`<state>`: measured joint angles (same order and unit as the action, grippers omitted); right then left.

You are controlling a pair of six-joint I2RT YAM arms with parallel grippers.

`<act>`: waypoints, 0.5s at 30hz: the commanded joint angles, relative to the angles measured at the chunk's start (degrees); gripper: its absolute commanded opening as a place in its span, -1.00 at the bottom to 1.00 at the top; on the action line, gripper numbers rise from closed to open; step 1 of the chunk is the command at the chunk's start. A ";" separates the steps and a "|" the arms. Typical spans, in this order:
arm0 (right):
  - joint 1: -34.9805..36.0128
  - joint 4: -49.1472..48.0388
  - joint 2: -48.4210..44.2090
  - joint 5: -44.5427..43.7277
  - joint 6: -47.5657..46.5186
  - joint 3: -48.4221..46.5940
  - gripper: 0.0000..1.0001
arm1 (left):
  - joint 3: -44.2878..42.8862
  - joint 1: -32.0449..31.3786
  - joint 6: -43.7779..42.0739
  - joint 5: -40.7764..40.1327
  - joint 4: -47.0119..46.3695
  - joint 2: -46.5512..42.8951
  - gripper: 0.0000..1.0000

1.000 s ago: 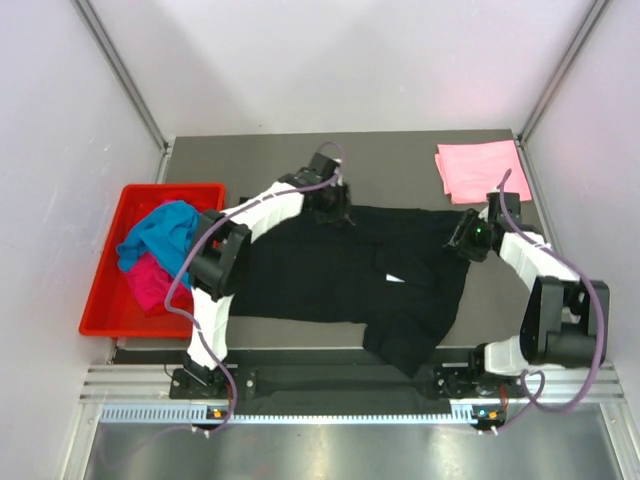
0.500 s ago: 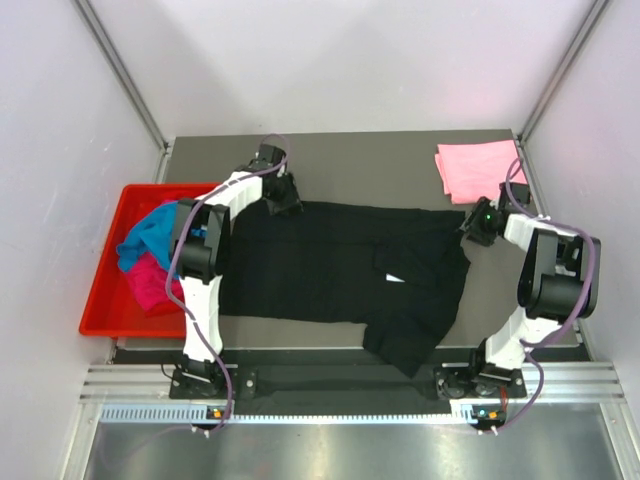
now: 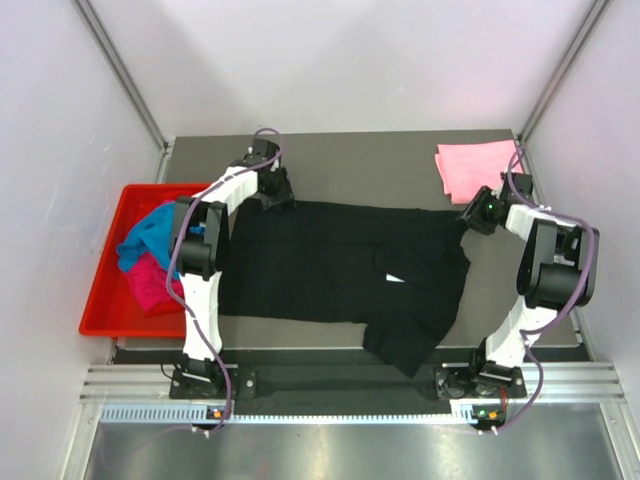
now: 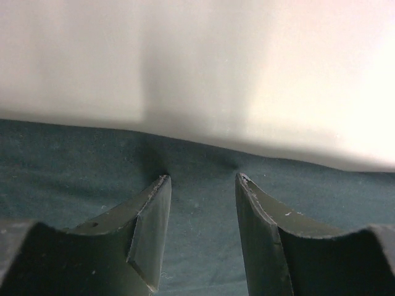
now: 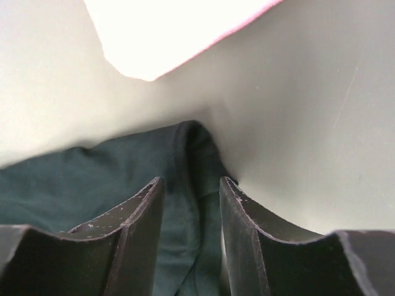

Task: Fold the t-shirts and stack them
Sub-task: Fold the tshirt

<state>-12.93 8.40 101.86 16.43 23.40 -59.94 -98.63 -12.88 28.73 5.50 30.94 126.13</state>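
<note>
Our left claw [image 4: 202,177] stands wide over the eleven-o'clock corner of the black cloth t-shirt [image 3: 330,270]; our right claw [image 5: 191,182], narrower, straddles its two-o'clock sleeve on the grey counter [image 3: 400,160].

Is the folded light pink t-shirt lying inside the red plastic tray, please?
No, the folded light pink t-shirt lies on the grey table, far from the red plastic tray.

Overhead wide — wrists close (sharing black t-shirt [image 3: 320,275])
</note>
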 commanded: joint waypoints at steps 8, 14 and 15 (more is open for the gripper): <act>-1.22 -2.07 4.13 -3.15 -1.78 -4.13 -1.00 | -4.11 0.84 -0.34 -1.72 1.23 2.02 0.04; -3.15 -3.48 3.87 -4.38 -0.81 -3.78 -1.00 | -6.83 0.93 -0.78 0.56 -0.44 3.78 0.05; -3.24 -3.13 3.78 -4.82 -0.81 -4.21 -1.00 | -7.54 0.93 -1.04 0.65 -0.44 4.12 0.05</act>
<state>-14.24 8.08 105.67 15.33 22.76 -62.00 -103.13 -12.47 28.53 5.34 31.51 128.90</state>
